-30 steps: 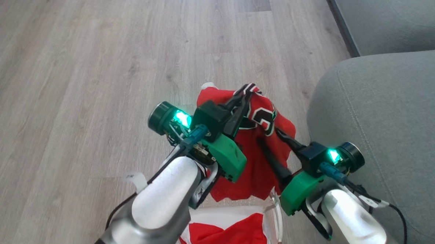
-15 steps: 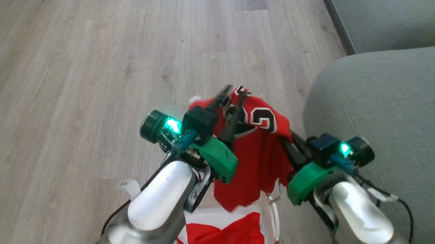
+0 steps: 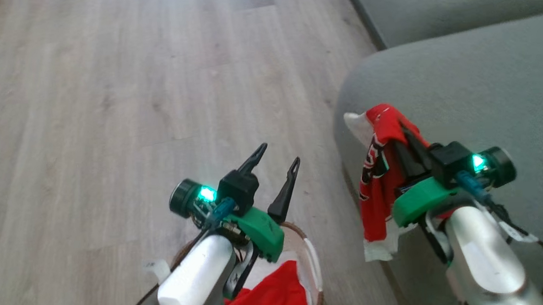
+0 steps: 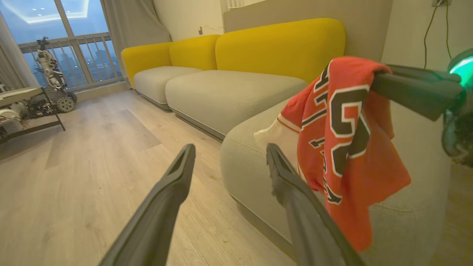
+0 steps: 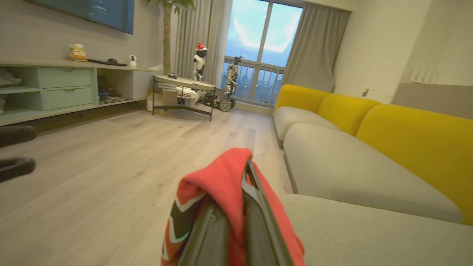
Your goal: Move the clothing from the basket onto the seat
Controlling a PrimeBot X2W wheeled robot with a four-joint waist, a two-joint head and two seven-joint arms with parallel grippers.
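A red jersey (image 3: 380, 198) with black letters hangs from my right gripper (image 3: 401, 129), which is shut on its upper fold. It dangles over the rounded front edge of the grey-green seat (image 3: 461, 84). In the right wrist view the jersey (image 5: 221, 184) drapes over the shut fingers of that gripper (image 5: 247, 167). My left gripper (image 3: 278, 156) stands open and empty over the floor, left of the seat. It is above the basket (image 3: 311, 261), where another red garment (image 3: 268, 299) lies. In the left wrist view my left gripper (image 4: 229, 152) points at the seat's corner (image 4: 244, 162), with the jersey (image 4: 343, 140) to its right.
Pale wood floor (image 3: 114, 109) stretches left and ahead. More sofa cushions (image 5: 351, 166) with yellow backrests (image 5: 417, 144) run along the right wall. A low table (image 5: 183, 83) and small robots stand by the window, and a shelf unit (image 5: 55, 88) lines the left wall.
My left gripper let go of the jersey and opened. The right gripper shut on it and carried it right to the seat's edge. The head camera turned right.
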